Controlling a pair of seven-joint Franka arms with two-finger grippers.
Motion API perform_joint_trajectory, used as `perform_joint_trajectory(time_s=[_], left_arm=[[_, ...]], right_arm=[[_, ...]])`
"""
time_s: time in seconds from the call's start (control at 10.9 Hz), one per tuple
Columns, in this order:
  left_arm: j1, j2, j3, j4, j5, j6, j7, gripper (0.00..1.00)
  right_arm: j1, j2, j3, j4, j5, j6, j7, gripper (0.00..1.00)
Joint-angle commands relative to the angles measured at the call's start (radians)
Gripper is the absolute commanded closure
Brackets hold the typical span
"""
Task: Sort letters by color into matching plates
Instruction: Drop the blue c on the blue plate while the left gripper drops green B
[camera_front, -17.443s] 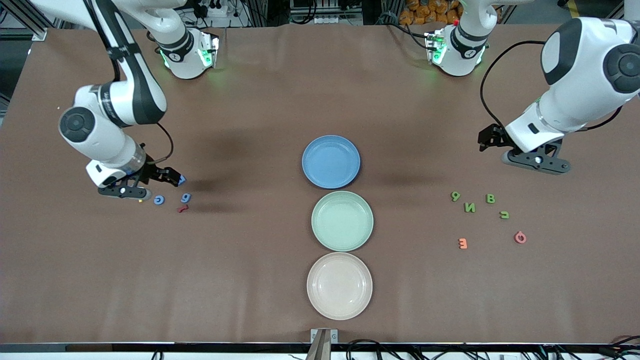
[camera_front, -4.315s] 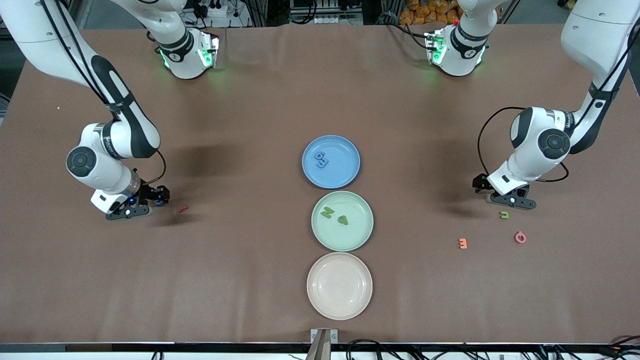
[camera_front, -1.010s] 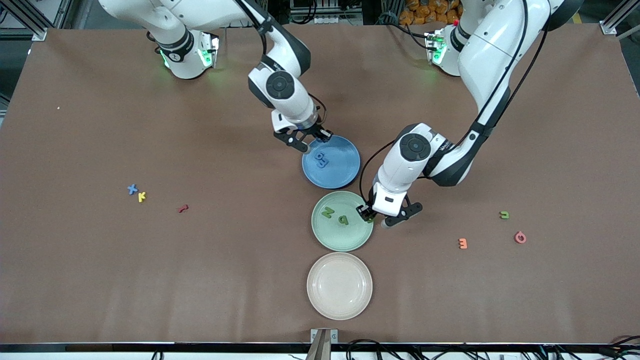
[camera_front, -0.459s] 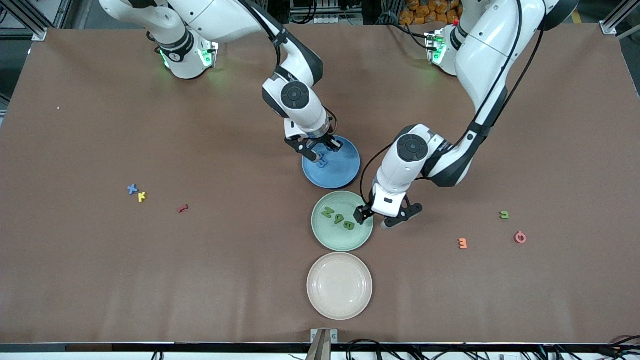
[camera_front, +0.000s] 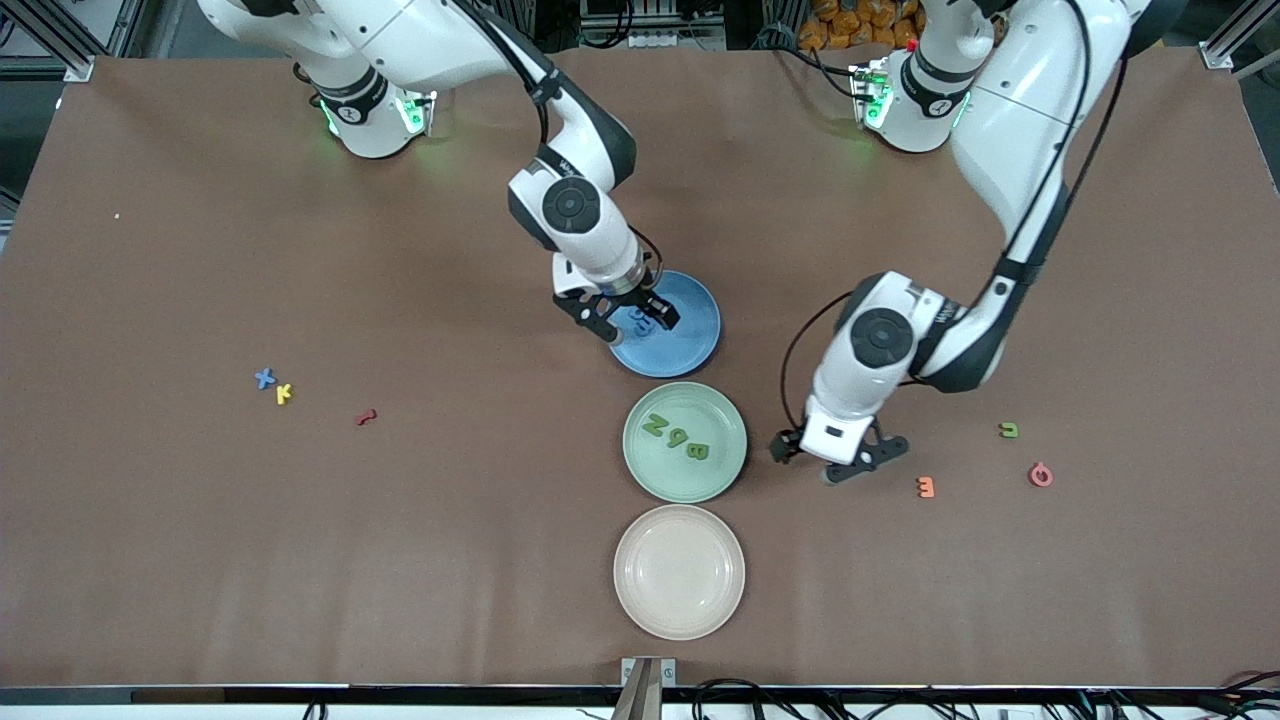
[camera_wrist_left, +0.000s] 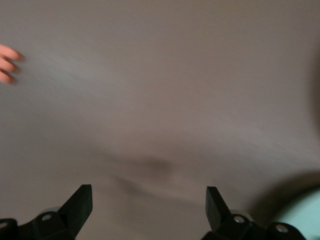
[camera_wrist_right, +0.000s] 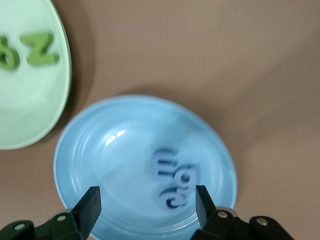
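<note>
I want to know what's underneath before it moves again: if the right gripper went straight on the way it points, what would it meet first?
Most likely the blue letters piled in the blue plate; the open right gripper hangs directly over them, though its height above them is unclear.

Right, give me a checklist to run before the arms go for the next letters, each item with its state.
1. Left gripper open and empty, over bare table beside the green plate: ok.
2. Right gripper open over the blue plate, holding nothing: ok.
3. Three blue letters in the blue plate: ok.
4. Three green letters in the green plate: ok.
5. Cream plate holds letters: not ok.
6. All letters sorted: not ok; blue X and green letter lie on the table.
</note>
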Motion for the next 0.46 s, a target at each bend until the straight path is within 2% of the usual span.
perform_joint_trajectory(time_s=[0.0,0.09,0.18,0.37], left_arm=[[0.104,-0.028,-0.009,-0.001,0.014,-0.102,0.180,0.00],[0.145,-0.026,-0.009,-0.003,0.014,-0.116,0.271,0.00],[0.206,-0.025,-0.014,-0.006,0.007,-0.119,0.409,0.00],[0.288,-0.031,-0.029,-0.009,0.002,-0.186,0.600,0.00]], right_arm=[[-0.219,-0.181,0.020,-0.022,-0.008,-0.324,-0.298,0.16],[-0.299,-0.235,0.020,-0.049,-0.006,-0.422,-0.440,0.16],[-0.383,-0.282,0.020,-0.103,-0.008,-0.461,-0.594,0.16],[-0.541,-0.344,0.019,-0.210,-0.044,-0.462,-0.867,0.16]])
